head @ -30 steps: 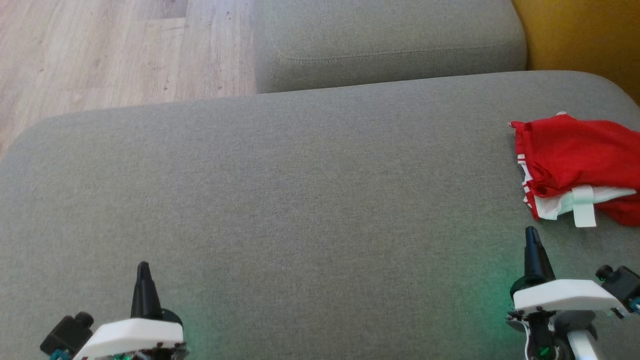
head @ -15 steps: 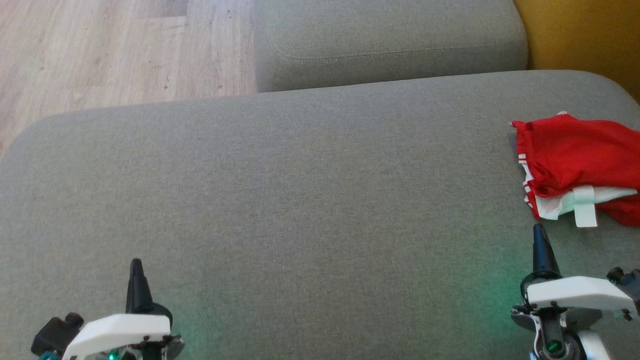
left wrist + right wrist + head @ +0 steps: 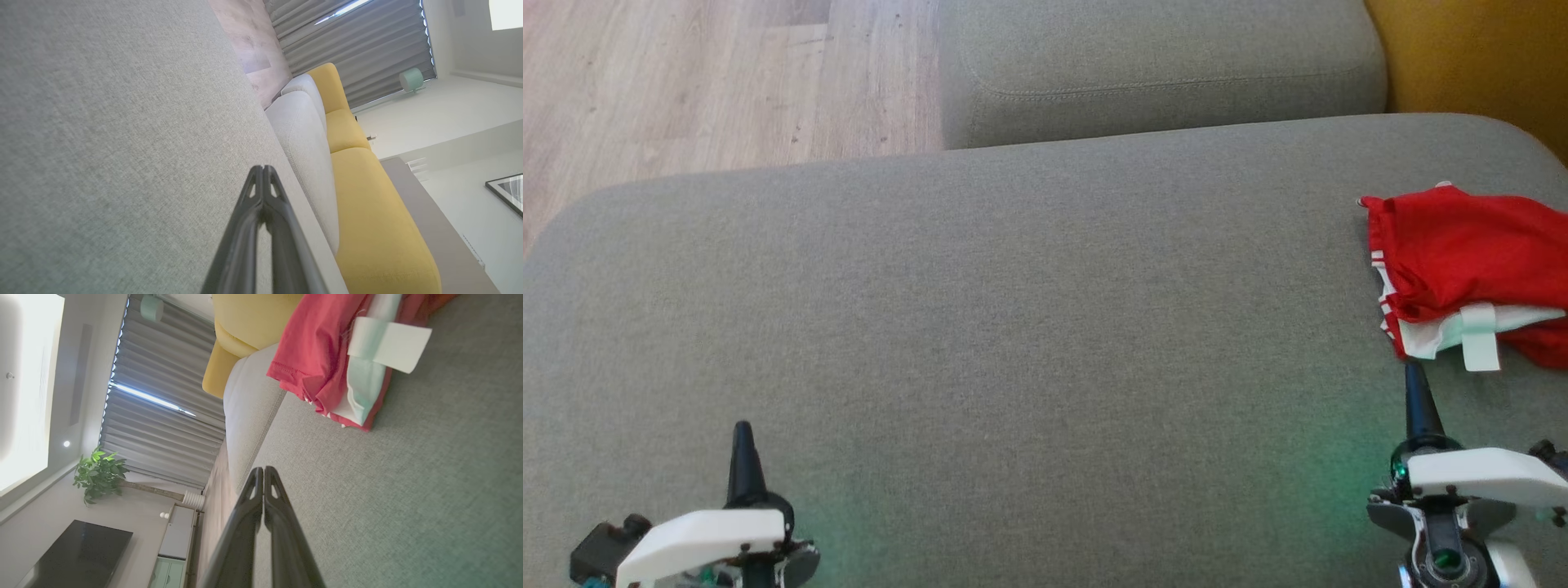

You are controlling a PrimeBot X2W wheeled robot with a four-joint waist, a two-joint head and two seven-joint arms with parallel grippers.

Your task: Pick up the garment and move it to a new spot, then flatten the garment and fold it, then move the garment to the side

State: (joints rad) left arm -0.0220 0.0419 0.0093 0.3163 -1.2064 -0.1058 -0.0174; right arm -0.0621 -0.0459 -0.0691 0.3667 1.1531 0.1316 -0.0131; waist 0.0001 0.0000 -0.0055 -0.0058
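The garment (image 3: 1462, 261) is a crumpled red piece with white trim and a white tag, lying at the right edge of the grey sofa cushion (image 3: 1029, 327); it also fills the top of the right wrist view as the garment (image 3: 322, 351). My right gripper (image 3: 1414, 371) is shut and empty, its tips just short of the garment's near edge. In its own view the right gripper (image 3: 263, 469) shows both fingers pressed together. My left gripper (image 3: 742, 429) is shut and empty over bare cushion at the lower left, its fingers likewise together as the left gripper (image 3: 262, 168).
A second grey cushion (image 3: 1160, 65) lies behind the main one. Yellow upholstery (image 3: 1478, 57) stands at the far right, and wooden floor (image 3: 703, 82) shows at the upper left. Wide bare cushion stretches between my two grippers.
My right gripper has shifted right and slightly forward away from me. My left gripper has drawn a little left and higher. The garment has not moved.
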